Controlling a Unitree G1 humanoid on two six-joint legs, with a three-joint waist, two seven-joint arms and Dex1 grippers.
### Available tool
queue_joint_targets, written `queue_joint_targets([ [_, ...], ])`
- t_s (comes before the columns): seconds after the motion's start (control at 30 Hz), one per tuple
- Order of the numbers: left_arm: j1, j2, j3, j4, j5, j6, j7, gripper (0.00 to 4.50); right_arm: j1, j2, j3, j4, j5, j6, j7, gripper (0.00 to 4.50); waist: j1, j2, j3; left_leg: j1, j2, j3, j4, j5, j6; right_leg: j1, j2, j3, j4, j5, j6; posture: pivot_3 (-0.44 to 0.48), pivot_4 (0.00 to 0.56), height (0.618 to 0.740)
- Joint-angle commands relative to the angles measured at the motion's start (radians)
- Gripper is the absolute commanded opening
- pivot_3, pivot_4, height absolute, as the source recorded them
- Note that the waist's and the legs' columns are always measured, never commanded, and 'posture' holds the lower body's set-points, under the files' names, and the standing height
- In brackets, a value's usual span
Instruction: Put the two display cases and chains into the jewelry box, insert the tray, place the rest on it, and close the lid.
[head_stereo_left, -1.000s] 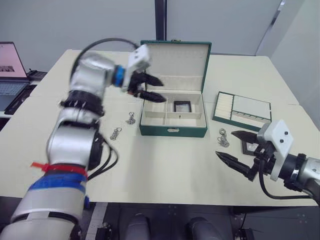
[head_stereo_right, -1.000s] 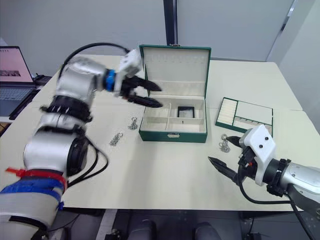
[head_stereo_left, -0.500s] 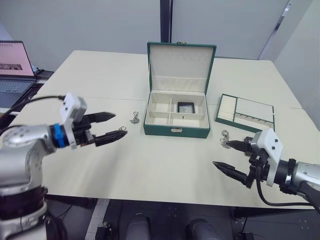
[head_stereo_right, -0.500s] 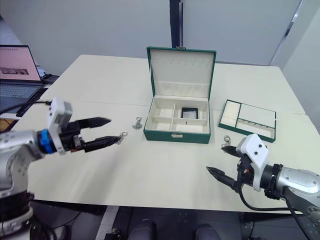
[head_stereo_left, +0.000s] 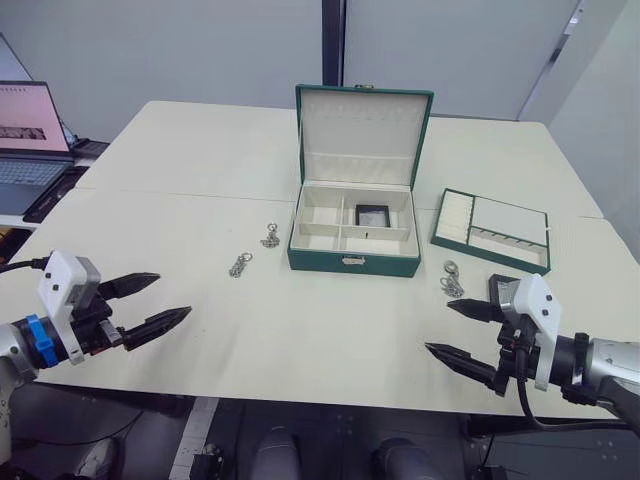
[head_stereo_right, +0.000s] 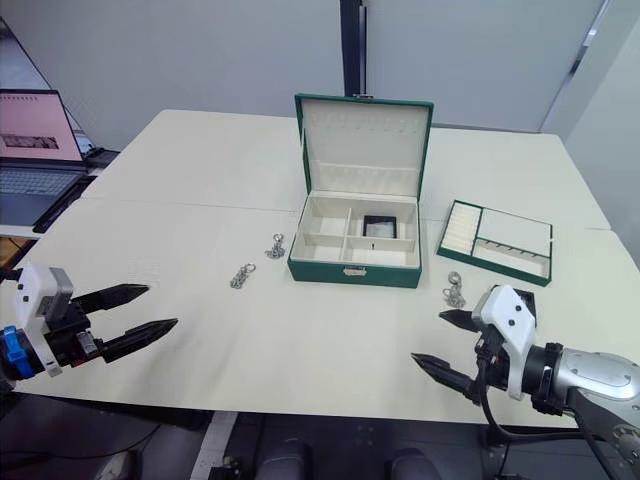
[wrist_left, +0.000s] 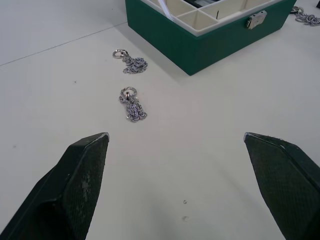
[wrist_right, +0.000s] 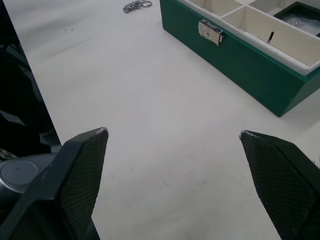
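Observation:
The green jewelry box (head_stereo_left: 352, 262) stands at the table's middle with its lid (head_stereo_left: 362, 125) upright and open. A black-framed display case (head_stereo_left: 371, 214) lies in the box's back right compartment. Two chains (head_stereo_left: 239, 264) (head_stereo_left: 269, 237) lie on the table left of the box. The tray (head_stereo_left: 490, 228) sits to the right of the box, and the rest, a small silver cluster (head_stereo_left: 451, 282), lies in front of the tray. My left gripper (head_stereo_left: 172, 297) hangs open and empty near the front left edge. My right gripper (head_stereo_left: 440, 327) is open and empty at the front right, just short of the cluster.
A laptop (head_stereo_left: 25, 130) stands on a side desk at the far left. The box's metal clasp (wrist_left: 256, 19) faces me. Bare tabletop (head_stereo_left: 330, 320) stretches between the two grippers.
My left arm has drawn back from the box, past the chains, to the front left edge, open and empty throughout. The right gripper has dropped slightly. The camera view has shifted.

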Motion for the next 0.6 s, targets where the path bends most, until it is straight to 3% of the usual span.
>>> queue_joint_targets([
  [0.03, -0.014, 0.006, 0.038, -0.018, -0.054, 0.006, 0.054, 4.48, -0.036, -0.016, -0.028, -0.054, 0.032, -0.018, 0.024, 4.5, 0.0, 0.0, 0.0, 0.0, 0.0, 0.0, 0.0, 0.0, 0.0, 0.0, 0.0, 0.0, 0.0, 0.0, 0.0, 0.0, 0.15, 0.74],
  [0.17, -0.014, -0.038, 0.047, -0.056, -0.096, 0.047, 0.165, 4.48, -0.219, -0.02, 0.01, -0.089, 0.175, 0.008, -0.025, 4.5, -0.008, 0.001, 0.0, 0.001, 0.0, 0.0, -0.001, 0.0, 0.0, 0.0, 0.0, 0.001, 0.001, 0.0, 0.0, 0.0, 0.15, 0.74],
  [0.3, 0.023, -0.06, 0.068, -0.101, -0.134, 0.101, 0.252, 4.48, -0.317, -0.014, 0.06, -0.096, 0.218, 0.026, -0.081, 4.5, -0.004, -0.001, -0.001, 0.002, 0.0, 0.0, -0.005, 0.0, 0.0, -0.001, 0.0, 0.0, -0.001, 0.0, 0.0, 0.0, 0.15, 0.74],
  [0.5, 0.054, -0.036, 0.072, -0.139, -0.165, 0.127, 0.313, 4.48, -0.333, -0.009, 0.109, -0.089, 0.195, 0.012, -0.09, 4.5, -0.001, -0.001, -0.001, 0.002, 0.0, 0.0, -0.005, 0.0, 0.0, -0.001, 0.0, 0.0, -0.001, 0.0, 0.0, 0.0, 0.15, 0.74],
  [0.6, 0.005, -0.039, 0.044, -0.177, -0.176, 0.223, 0.444, 4.48, -0.331, -0.002, 0.119, -0.08, 0.173, -0.002, -0.085, 4.5, -0.001, -0.001, -0.001, 0.002, 0.0, 0.0, -0.005, 0.0, 0.0, -0.001, 0.0, 0.001, -0.001, 0.0, 0.0, 0.0, 0.15, 0.74],
])
